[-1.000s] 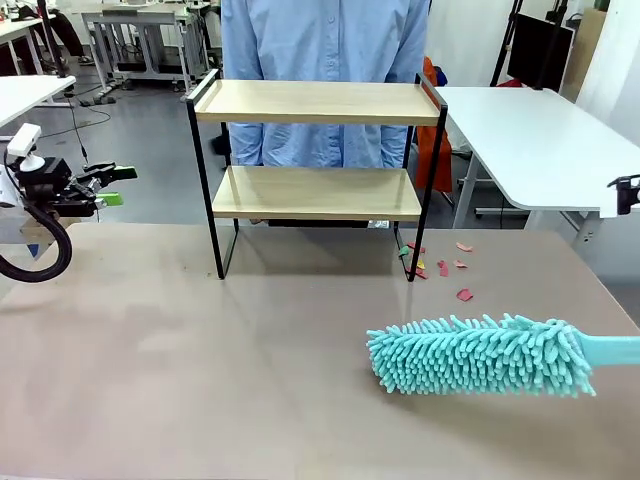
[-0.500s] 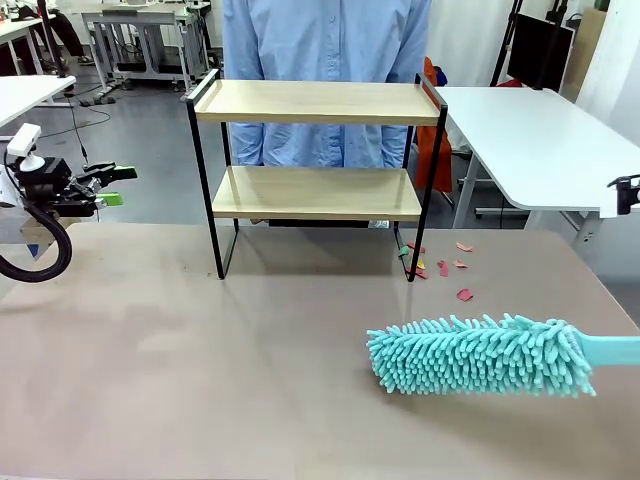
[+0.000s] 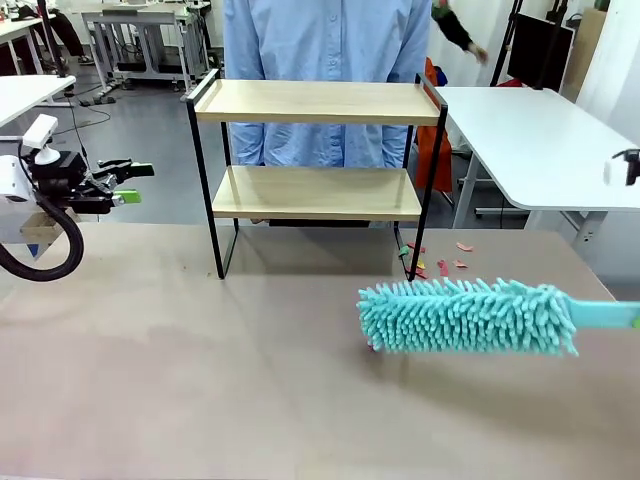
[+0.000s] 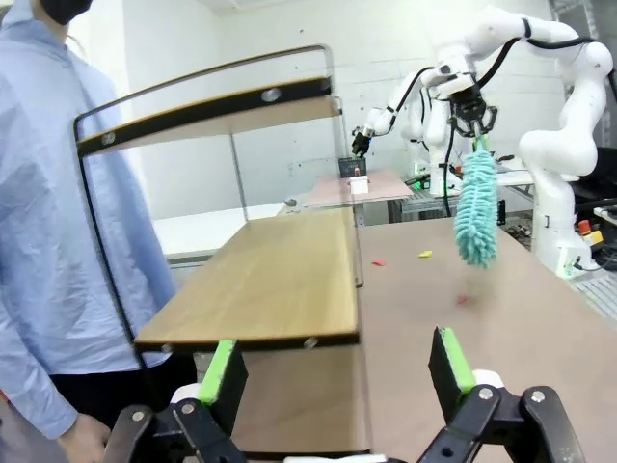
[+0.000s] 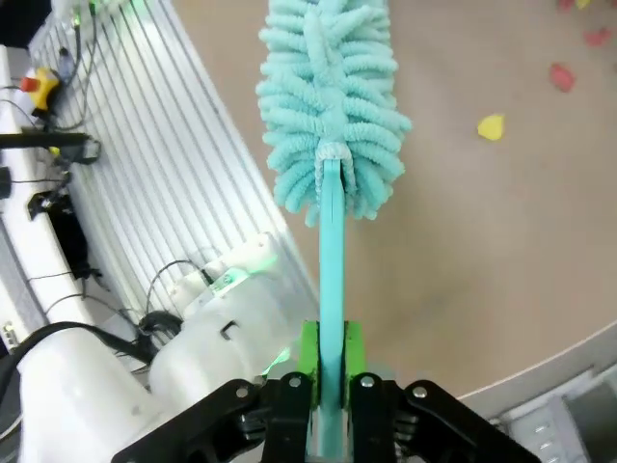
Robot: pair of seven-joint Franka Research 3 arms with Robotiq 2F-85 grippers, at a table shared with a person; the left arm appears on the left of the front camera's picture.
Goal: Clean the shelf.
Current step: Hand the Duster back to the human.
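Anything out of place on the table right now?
Yes: small coloured scraps lie scattered on the table beside the shelf at its right front leg. Both shelf boards look bare, and nothing else stands out.

Robotics lab, likely research space — white arm on mount beside brown worktable, more white arms at further table behind it. White desks on grey floor, monitor on stand, cables trailing. Aluminium rails edge table — purpose hard to tell.
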